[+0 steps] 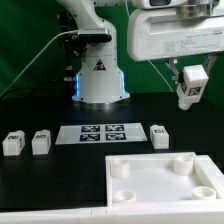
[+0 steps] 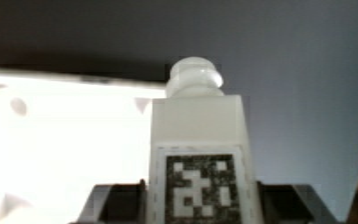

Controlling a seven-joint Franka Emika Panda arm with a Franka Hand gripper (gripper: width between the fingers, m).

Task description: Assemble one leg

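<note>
We've got the tool [image 1: 189, 78] pinching the leg [image 1: 187, 95] upright, peg [image 2: 194, 72] down, with the panel [image 1: 160, 182] lying below and a bit off to the side.

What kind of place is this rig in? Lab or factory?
Likely a robotics lab bench: the marker board lying on the black table, fiducial tags on the loose legs and on the leg in the gripper, and the arm base standing behind.

Small white plastic rectangular leg [image 1: 187, 95], taller than wide, bearing a square black-and-white tag [image 2: 197, 188] on one face and a rounded peg [image 2: 194, 74] at one end. It hangs aloft, slightly tilted, clamped in the gripper [image 1: 191, 80].
</note>
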